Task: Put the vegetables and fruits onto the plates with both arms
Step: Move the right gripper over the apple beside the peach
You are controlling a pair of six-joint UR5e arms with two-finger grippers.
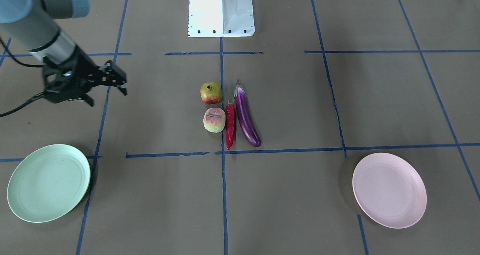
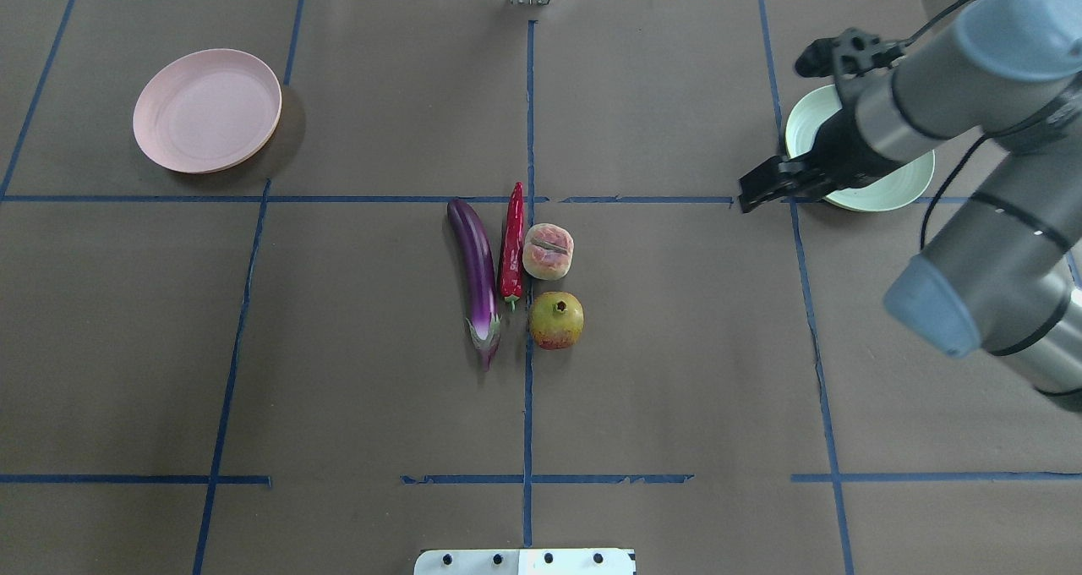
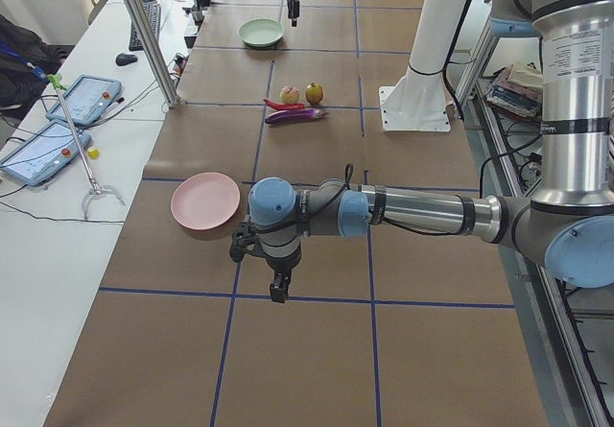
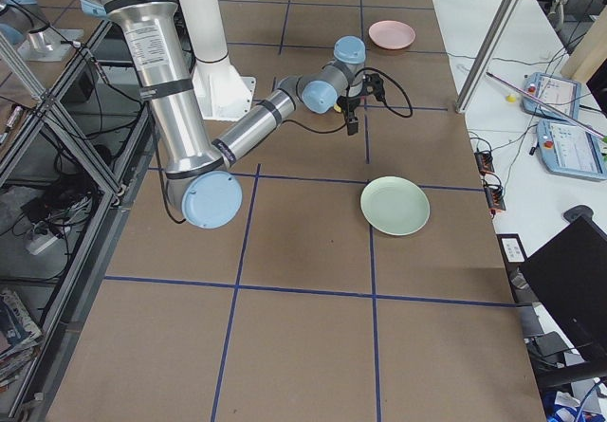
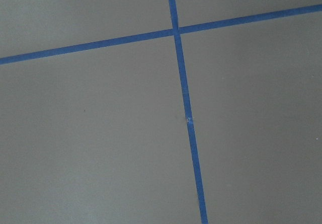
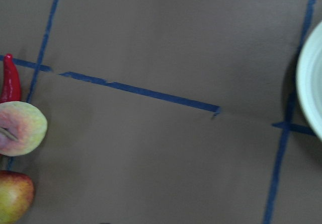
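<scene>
Hanging spread and empty at upper left, the right gripper (image 1: 108,98) is sitting well apart from the eggplant (image 1: 245,116); the left gripper (image 3: 278,288) (side view only) is also open, empty and well away from it. The eggplant is lying mid-frame beside the chili (image 1: 230,125): glossy, curved, likely light, stiff and slippery, so pinching across its middle looks safest.

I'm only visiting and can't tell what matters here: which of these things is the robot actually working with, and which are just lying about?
For the job: eggplant, red chili pepper, peach, green-and-red crowned fruit, pink plate, mint green plate, right gripper, left gripper.

Just lying about: white base block, blue tape lines, tablets on the side bench.
</scene>
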